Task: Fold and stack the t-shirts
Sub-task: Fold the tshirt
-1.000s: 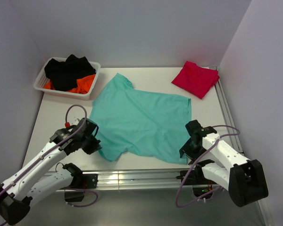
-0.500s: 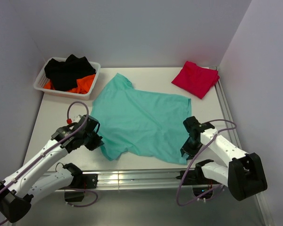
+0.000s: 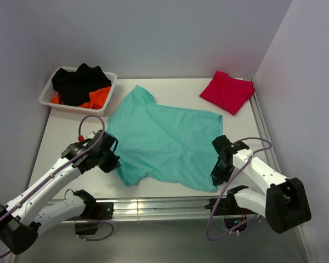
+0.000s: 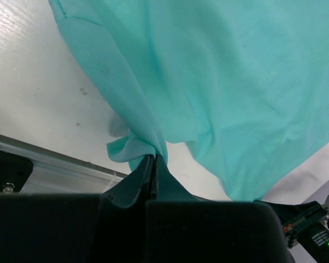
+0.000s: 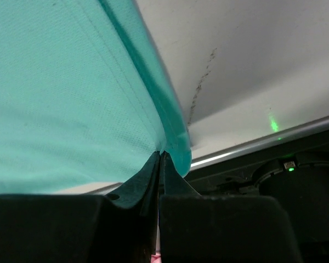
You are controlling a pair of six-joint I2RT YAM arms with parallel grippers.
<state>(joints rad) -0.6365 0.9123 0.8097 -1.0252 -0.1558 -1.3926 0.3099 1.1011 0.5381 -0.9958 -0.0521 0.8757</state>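
Observation:
A teal-green t-shirt (image 3: pixel 164 139) lies spread over the middle of the table, its collar end toward the back left. My left gripper (image 3: pixel 114 165) is shut on the shirt's near left corner; the left wrist view shows the fabric (image 4: pixel 137 145) bunched and pinched at the fingertips. My right gripper (image 3: pixel 215 174) is shut on the near right hem, and the teal cloth (image 5: pixel 71 98) rises from between its closed jaws in the right wrist view. A folded crimson-red t-shirt (image 3: pixel 227 91) rests at the back right corner.
A white basket (image 3: pixel 48 99) at the back left holds black clothing (image 3: pixel 79 82) and orange clothing (image 3: pixel 96 98). A metal rail (image 3: pixel 153 205) runs along the table's near edge, and another rail (image 3: pixel 263 129) lines the right side. Walls enclose the table on three sides.
The right gripper has shut on the shirt's near right hem. The left arm has drawn slightly inward with its corner of the shirt.

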